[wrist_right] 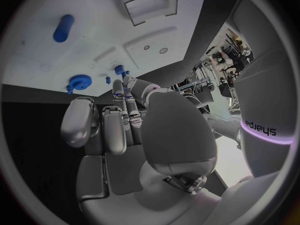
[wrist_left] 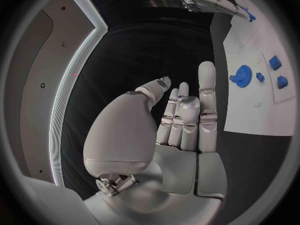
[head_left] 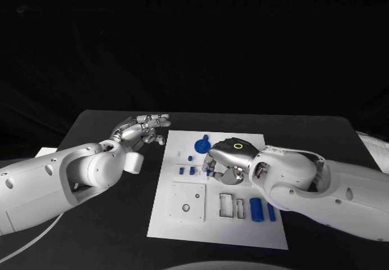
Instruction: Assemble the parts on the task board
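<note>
The flat rectangular task board (head_left: 243, 236) is white, lying on a matte black bench (head_left: 105, 225). On it, a toothed round gear (head_left: 201, 147) is bright blue, as are a long rounded cylinder (head_left: 256, 209) and the small square blocks (head_left: 186, 170). Both many-fingered metal hands, left (head_left: 144, 130) and right (head_left: 227, 163), are silver-grey on glossy white arms; the right hand carries a thin yellow-green ring mark.

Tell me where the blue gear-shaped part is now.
In the head view, the blue gear-shaped part sits at the far end of the white task board, just left of the right robot hand.
</note>
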`<state>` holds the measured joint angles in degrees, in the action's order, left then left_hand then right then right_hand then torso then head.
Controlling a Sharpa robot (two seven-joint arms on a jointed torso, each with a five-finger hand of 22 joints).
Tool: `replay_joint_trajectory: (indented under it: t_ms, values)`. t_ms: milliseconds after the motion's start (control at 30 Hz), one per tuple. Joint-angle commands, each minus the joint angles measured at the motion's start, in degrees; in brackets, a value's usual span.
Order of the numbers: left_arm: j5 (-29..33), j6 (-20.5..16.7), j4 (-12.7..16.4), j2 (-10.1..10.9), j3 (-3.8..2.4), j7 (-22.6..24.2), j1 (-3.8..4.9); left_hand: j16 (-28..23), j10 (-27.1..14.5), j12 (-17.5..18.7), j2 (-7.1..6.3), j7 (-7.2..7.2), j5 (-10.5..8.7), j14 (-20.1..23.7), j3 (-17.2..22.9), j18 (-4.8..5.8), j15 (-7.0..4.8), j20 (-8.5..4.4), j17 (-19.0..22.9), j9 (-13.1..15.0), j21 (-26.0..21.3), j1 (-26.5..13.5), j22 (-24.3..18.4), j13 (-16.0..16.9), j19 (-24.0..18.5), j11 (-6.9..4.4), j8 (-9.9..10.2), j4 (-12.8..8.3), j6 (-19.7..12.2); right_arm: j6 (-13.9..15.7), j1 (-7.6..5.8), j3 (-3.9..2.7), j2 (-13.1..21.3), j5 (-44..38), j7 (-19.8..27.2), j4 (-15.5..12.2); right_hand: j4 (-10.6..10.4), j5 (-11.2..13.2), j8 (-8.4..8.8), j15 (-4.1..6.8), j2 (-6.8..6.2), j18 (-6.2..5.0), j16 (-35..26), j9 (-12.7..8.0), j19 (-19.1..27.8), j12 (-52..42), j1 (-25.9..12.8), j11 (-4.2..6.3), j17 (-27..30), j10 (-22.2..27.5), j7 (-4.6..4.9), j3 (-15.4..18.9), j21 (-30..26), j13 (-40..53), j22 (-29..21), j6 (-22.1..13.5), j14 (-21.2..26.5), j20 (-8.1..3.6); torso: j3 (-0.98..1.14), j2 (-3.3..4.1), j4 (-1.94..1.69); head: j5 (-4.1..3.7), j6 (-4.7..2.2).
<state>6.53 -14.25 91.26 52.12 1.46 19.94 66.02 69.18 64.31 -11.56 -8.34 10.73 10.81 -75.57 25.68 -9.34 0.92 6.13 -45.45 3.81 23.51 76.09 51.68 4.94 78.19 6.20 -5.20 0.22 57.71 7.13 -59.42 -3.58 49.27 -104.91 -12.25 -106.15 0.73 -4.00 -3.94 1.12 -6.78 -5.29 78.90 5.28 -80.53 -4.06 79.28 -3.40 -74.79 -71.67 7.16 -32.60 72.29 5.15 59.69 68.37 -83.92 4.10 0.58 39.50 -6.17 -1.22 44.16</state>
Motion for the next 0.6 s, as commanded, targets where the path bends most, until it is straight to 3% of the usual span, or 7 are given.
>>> replay_joint_trajectory:
  t_ms: [33,200,300,600]
  values:
    - [0.23,1.05,0.02,-0.07,-0.04,0.52,0.0,-0.38,-0.62,-0.47,0.48,0.06,0.51,0.35,-0.1,-0.9,0.0,-0.02,0.11,0.0,-0.41,0.55,-0.1,0.12,-0.38,-0.01,0.15,-0.17,-0.42,-0.83,1.28,-0.01,-1.46,-1.41,1.57,1.3,0.11,-0.17,-0.07,0.29,0.11,-0.4,0.29,0.05,-0.46,0.39,-0.51,-0.06,-0.04,-0.21,0.12,-0.36,0.28,-0.07,-0.09,0.1,-3.47,0.02,-0.03,0.0,-0.03,1.36,0.33]
    - [0.23,1.17,-0.01,-0.13,-0.04,0.69,0.0,-0.41,-0.75,-0.61,0.38,0.11,0.64,0.41,-0.22,-0.9,0.03,0.0,0.23,0.01,-0.45,0.46,-0.14,0.14,-0.4,0.05,0.13,-0.18,-0.49,-0.98,2.56,0.03,-3.07,-1.86,2.18,2.87,0.11,-0.18,-0.06,0.28,0.11,-0.41,0.29,0.04,-0.45,0.41,-0.54,-0.08,-0.03,-0.17,0.14,-0.37,0.25,-0.09,-0.15,0.07,-3.47,0.03,-0.01,-0.05,-0.14,2.04,1.09]
    - [0.23,1.24,0.03,-0.19,-0.04,0.73,0.01,-0.39,-0.81,-0.69,0.32,0.13,0.68,0.42,-0.32,-0.89,0.05,0.02,0.22,0.02,-0.46,0.35,-0.17,0.15,-0.4,0.07,0.12,-0.15,-0.52,-1.14,3.02,0.08,-3.62,-1.95,2.49,3.43,0.11,-0.18,-0.05,0.27,0.11,-0.42,0.29,0.04,-0.44,0.42,-0.56,-0.08,-0.04,-0.16,0.15,-0.37,0.24,-0.09,-0.16,0.06,-3.47,0.03,-0.06,-0.03,-0.01,2.52,1.56]
    - [0.23,1.35,0.01,-0.42,-0.04,0.72,0.01,-0.39,-0.81,-0.69,0.32,0.13,0.68,0.42,-0.32,-0.89,0.05,0.02,0.22,0.02,-0.46,0.35,-0.17,0.15,-0.4,0.07,0.12,-0.15,-0.52,-1.97,3.8,0.35,-4.64,-1.83,2.99,4.34,0.12,-0.18,-0.02,0.25,0.08,-0.41,0.31,0.04,-0.44,0.43,-0.63,-0.11,-0.05,-0.1,0.17,-0.36,0.24,-0.12,-0.16,0.02,-3.47,0.04,0.08,0.05,0.15,3.16,2.17]
